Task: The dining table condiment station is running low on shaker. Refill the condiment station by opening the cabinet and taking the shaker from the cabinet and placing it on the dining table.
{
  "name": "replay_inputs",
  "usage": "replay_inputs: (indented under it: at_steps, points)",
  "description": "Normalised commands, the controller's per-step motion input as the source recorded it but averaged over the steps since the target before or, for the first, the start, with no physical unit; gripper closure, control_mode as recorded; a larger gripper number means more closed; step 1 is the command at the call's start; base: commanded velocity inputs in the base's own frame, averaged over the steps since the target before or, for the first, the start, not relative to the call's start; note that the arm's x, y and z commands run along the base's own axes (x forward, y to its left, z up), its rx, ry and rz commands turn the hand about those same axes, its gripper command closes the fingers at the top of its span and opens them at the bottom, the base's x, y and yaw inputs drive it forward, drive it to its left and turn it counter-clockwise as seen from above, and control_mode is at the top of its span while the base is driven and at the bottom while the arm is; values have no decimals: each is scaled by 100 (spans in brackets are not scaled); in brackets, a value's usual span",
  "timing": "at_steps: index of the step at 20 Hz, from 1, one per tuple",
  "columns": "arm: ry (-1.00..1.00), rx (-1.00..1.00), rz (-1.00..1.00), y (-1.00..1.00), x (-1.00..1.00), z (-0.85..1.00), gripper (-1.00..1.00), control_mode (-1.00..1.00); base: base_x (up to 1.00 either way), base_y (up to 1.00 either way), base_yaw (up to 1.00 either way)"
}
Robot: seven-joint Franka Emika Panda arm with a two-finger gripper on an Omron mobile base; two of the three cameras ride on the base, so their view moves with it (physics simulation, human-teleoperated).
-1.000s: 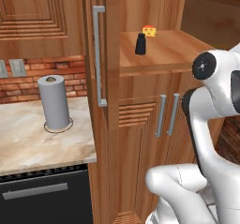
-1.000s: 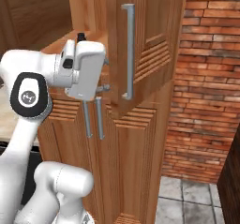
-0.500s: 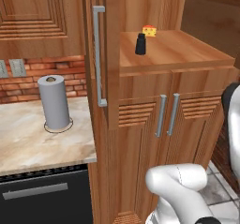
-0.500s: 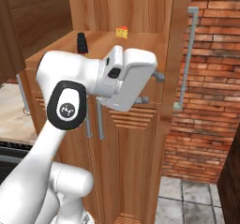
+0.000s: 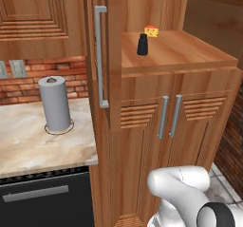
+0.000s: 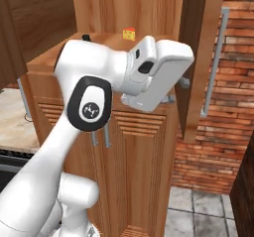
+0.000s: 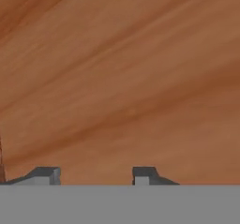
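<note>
Even, bright rendered light, soft shadows, no glare; hand view close-up looks blurred, perhaps from low resolution.

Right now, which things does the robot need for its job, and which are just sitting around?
Needed:
- shaker, on the shelf
- cabinet, doors open
- pincer, facing wood

Just lying about:
- cheese wedge, behind the shaker
- paper towel roll, on the counter
</note>
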Motion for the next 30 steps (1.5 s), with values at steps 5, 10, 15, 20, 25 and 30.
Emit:
replay_inputs:
  at_steps: [5, 10, 15, 20, 25, 30]
  points:
    - [-1, -5, 6, 12, 0, -6, -100, -100, 0, 0, 0]
    - [0, 4, 0, 76, -2, -36, -100, -100, 0, 0, 0]
    - [-7, 20, 0, 99, 0, -51, -100, -100, 0, 0, 0]
    - [-12, 26, 1, 95, 17, -33, -100, -100, 0, 0, 0]
    - [-33, 27, 12, 89, 50, -20, -100, -100, 0, 0, 0]
    - [-29, 28, 9, 89, 47, 0, -100, -100, 0, 0, 0]
